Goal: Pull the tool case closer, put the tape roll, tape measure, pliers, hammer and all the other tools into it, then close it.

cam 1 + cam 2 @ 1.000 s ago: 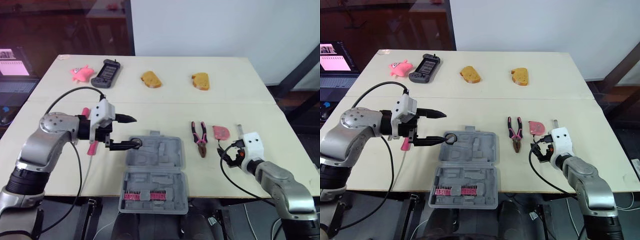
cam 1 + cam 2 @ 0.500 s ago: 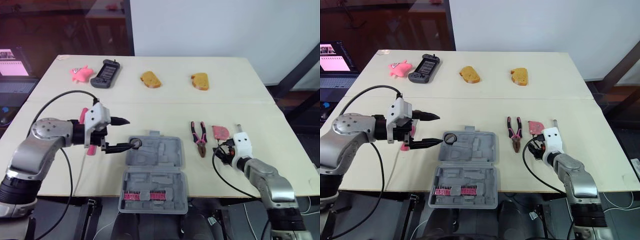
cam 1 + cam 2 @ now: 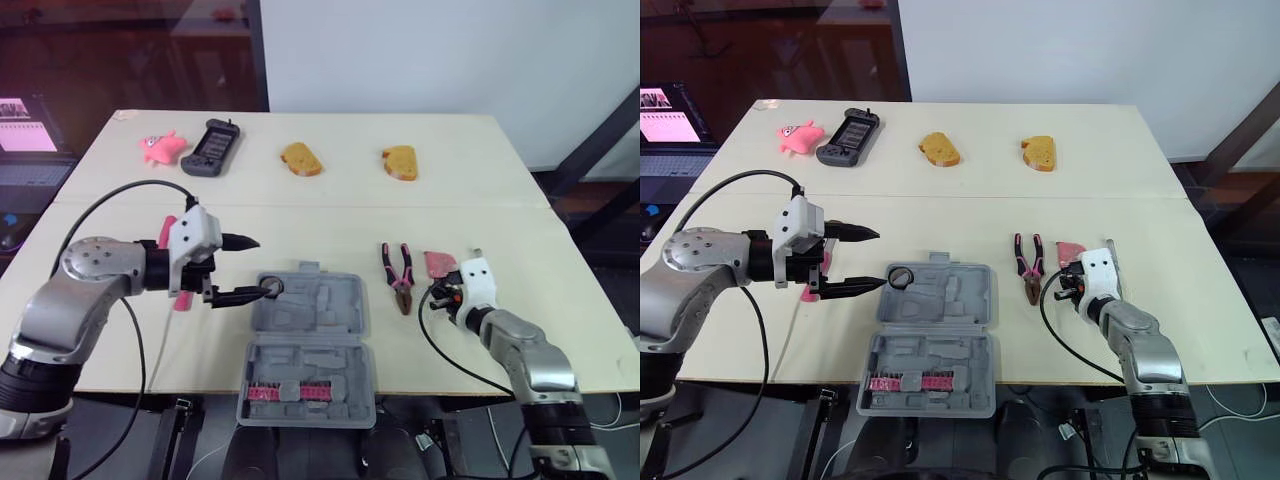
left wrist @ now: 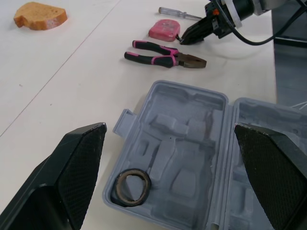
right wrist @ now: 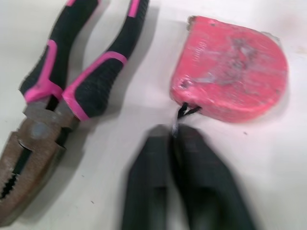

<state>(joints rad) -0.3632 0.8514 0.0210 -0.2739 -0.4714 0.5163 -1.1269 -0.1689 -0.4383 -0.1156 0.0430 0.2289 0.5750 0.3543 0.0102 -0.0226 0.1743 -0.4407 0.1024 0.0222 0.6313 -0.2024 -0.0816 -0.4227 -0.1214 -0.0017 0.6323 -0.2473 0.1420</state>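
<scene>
The grey tool case [image 3: 305,345] lies open near the table's front edge, with the tape roll [image 3: 272,287] in its far left corner. My left gripper [image 3: 243,268] hangs open just left of that corner, nothing between its fingers [image 4: 72,177]. The pink-handled pliers [image 3: 400,275], the pink tape measure [image 3: 441,263] and a screwdriver [image 4: 180,13] lie right of the case. My right gripper [image 5: 172,132] sits at the near side of the tape measure [image 5: 230,67], shut, with the measure's thin tab running in between its tips. The pliers [image 5: 62,91] lie just beside it.
A pink-handled tool [image 3: 184,297] lies partly under my left arm. Along the far edge sit a pink toy [image 3: 162,146], a dark handheld device [image 3: 211,146] and two bread pieces [image 3: 301,158] [image 3: 400,162]. The case overhangs the table's front edge [image 3: 450,385].
My right gripper has shut and moved forward up to the tape measure. My left gripper drew back a little to the left, away from the case, and has held still since.
</scene>
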